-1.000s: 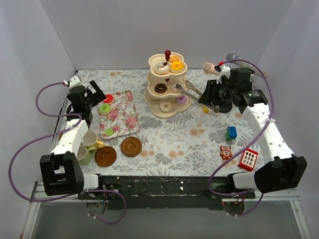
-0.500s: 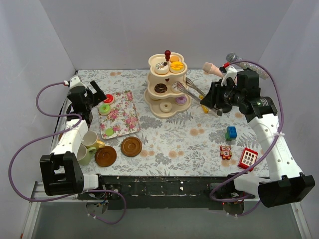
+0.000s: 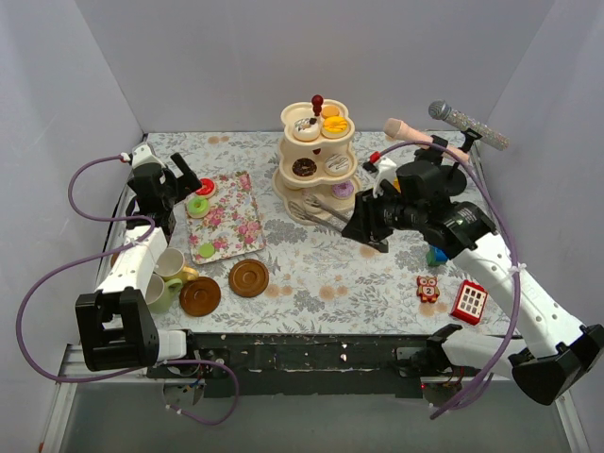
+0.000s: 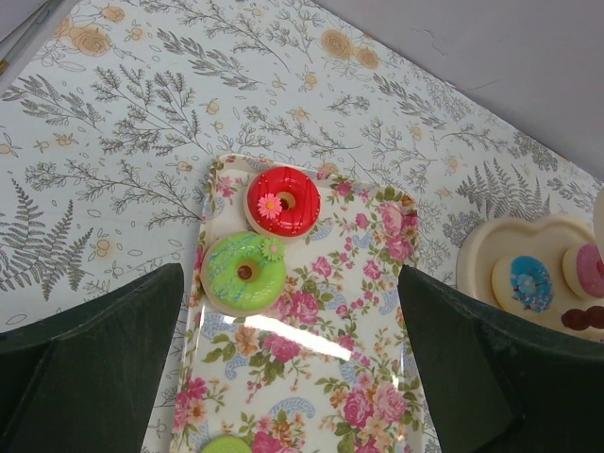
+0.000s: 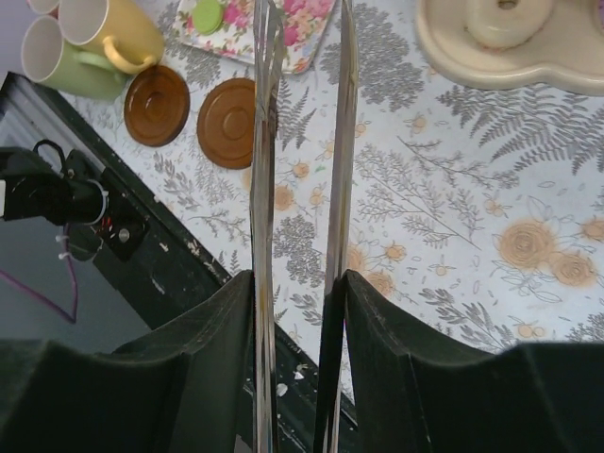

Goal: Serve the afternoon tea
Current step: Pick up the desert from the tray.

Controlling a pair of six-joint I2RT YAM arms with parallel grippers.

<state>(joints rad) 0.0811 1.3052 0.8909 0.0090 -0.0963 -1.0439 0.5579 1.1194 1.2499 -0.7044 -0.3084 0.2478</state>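
Well, my right gripper has swung in from the right side of the stand and is now in front of it and to its right. Its fingers are pressed on the two arms of the tongs and have squeezed them a little closer. The tongs used to poke in at the middle shelf; now they point at the bottom one, just past the fingers. I see no cake between the arms, but the tips run out of my wrist view. So I think that cake is dropped off and I am going for the next. My left gripper has not moved. It is wide open and empty, with the red donut and green donut on the tray right under its fingers.
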